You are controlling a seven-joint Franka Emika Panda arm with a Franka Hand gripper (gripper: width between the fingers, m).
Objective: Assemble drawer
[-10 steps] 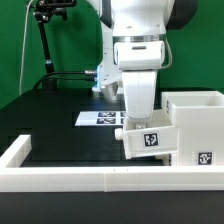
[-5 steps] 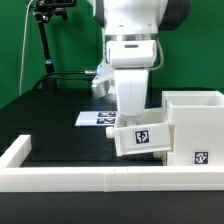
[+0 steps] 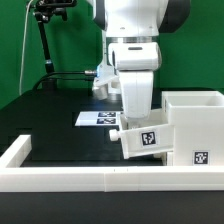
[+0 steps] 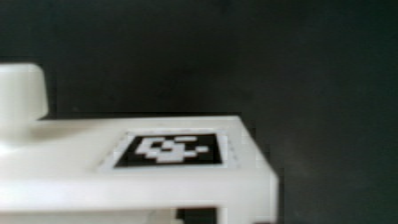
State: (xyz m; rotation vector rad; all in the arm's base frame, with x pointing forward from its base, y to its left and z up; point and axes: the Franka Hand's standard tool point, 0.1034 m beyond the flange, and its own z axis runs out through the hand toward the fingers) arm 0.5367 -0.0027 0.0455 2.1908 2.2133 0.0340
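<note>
- The white arm (image 3: 135, 30) comes down from 12 o'clock in the exterior view and ends in the gripper (image 3: 138, 122), just above the middle of the scene.
- The claw is closed on the small tray (image 3: 146, 142), gripping it at its upper edge. The fingertips themselves are hidden behind the hand and the tray.
- The small tray hangs tilted, its 3 o'clock end higher than its 9 o'clock end. A black-and-white tray tag (image 3: 149, 139) faces the exterior camera.
- The tall housing (image 3: 196, 125) stands at 3 o'clock of the tray, open at the top. The tray's raised end lies against or just beside the housing's near wall; I cannot tell which.
- The housing tag (image 3: 203, 157) sits low on the housing's front face, at about 4 o'clock of the tray.
- The marker board (image 3: 98, 118) lies flat on the black table (image 3: 60, 135) at 10 o'clock of the tray, partly hidden behind the arm.
- The low white border wall (image 3: 70, 180) runs along the table's edge at 6 o'clock and turns back at 8 o'clock.
- A black stand (image 3: 44, 45) rises at 10 o'clock before the green backdrop (image 3: 75, 45).
- In the wrist view the small tray (image 4: 71, 165) lies close under the camera and blurred, its tag (image 4: 171, 150) turned toward the lens, with dark table (image 4: 267, 60) beyond it.
- A rounded white knob sticks out from the tray's end face.
</note>
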